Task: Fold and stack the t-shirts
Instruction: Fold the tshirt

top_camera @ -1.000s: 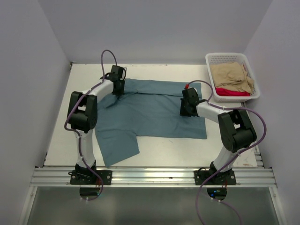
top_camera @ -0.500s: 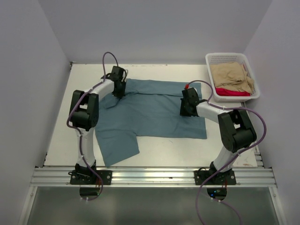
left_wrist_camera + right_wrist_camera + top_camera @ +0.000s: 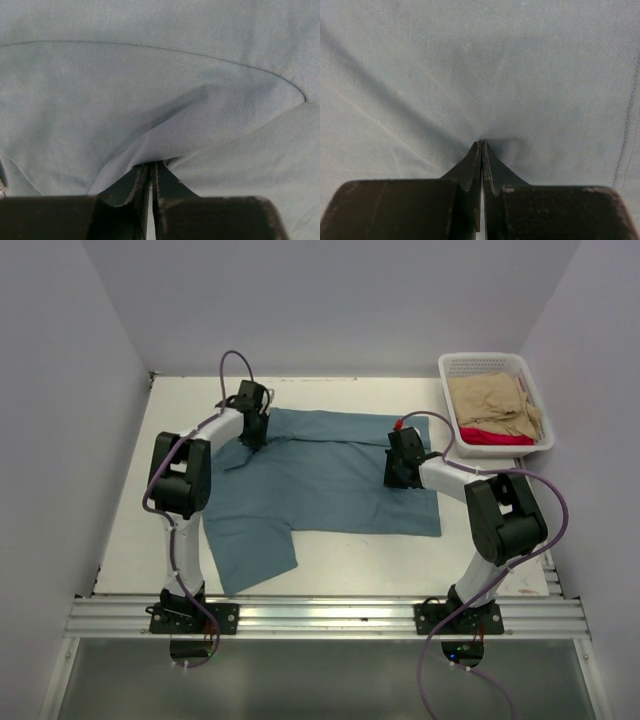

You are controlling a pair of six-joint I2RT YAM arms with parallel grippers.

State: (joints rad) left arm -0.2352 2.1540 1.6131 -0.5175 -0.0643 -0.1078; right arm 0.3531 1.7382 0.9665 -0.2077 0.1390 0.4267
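**Top view.** A large dusty teal-blue cotton t-shirt point(image 3: 330, 480) lies spread nearly flat on the white bench point(image 3: 340, 392). It reaches from the left pincer point(image 3: 257, 437) across to the right pincer point(image 3: 398, 478). One short sleeve juts out nearer than the left pincer, toward the bench's front edge.

**Left wrist view.** The fingers point(image 3: 131, 186) are drawn together on a raised fold of the teal cloth, which tents up from the tips.

**Right wrist view.** The fingers point(image 3: 470, 170) are pressed together, nipping the cloth, and creases fan out from the tips.

**Surroundings.** Beyond and to the right of the right pincer stands a white plastic mesh basket point(image 3: 447, 368). It holds a crumpled tan t-shirt point(image 3: 490, 400) lying over a red t-shirt point(image 3: 495, 437). Plain pale lilac walls point(image 3: 330, 300) enclose the bench on three sides. A ribbed metal rail point(image 3: 330, 615) carries both arm bases.
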